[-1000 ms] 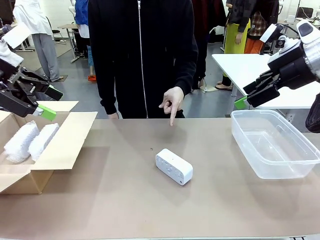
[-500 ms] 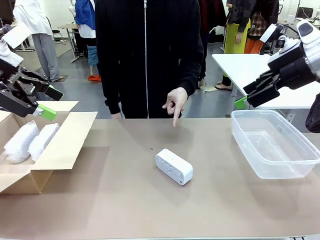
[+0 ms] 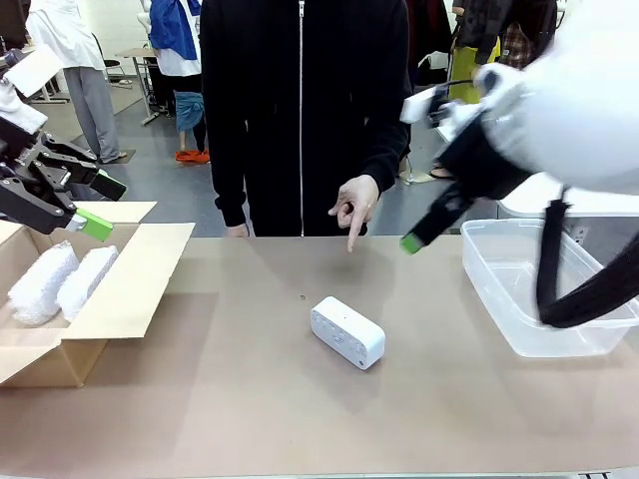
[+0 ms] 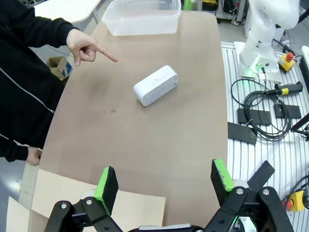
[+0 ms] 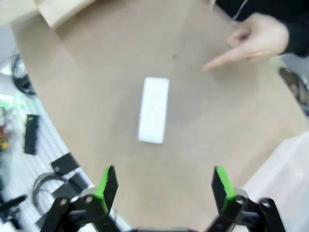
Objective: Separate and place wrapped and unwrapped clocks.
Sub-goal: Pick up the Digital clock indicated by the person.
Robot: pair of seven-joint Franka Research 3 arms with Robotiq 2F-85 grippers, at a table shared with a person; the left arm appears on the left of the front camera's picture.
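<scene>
1. Front view. The bare clock (image 3: 347,332) lies mid-table, skewed to the table edge, untouched. Two wrapped bundles (image 3: 60,282) rest side by side in the cardboard box (image 3: 130,299) at left. A clear tub (image 3: 544,289) stands at right. The person's hand (image 3: 352,205) points a finger down at the table behind the clock. The right gripper (image 3: 411,242), blurred, is above the table between clock and tub; one green pad shows and its spread is hard to read here. The left gripper (image 3: 100,205) hovers over the box's far rim, jaws apart, holding nothing.

2. Left wrist view. The left gripper (image 4: 161,180) stands wide apart and empty over a box flap (image 4: 96,205). The clock (image 4: 155,85) is well apart, the hand (image 4: 87,47) and tub (image 4: 142,17) beyond it.

3. Right wrist view. The right gripper (image 5: 164,186) is wide apart and empty, looking down on the clock (image 5: 153,109); the hand (image 5: 256,41) is near.

4. Step judged: reaching for the clock, for the tub. The jaws should straddle the narrow width, squared to the long sides, descending clear of the finger.
</scene>
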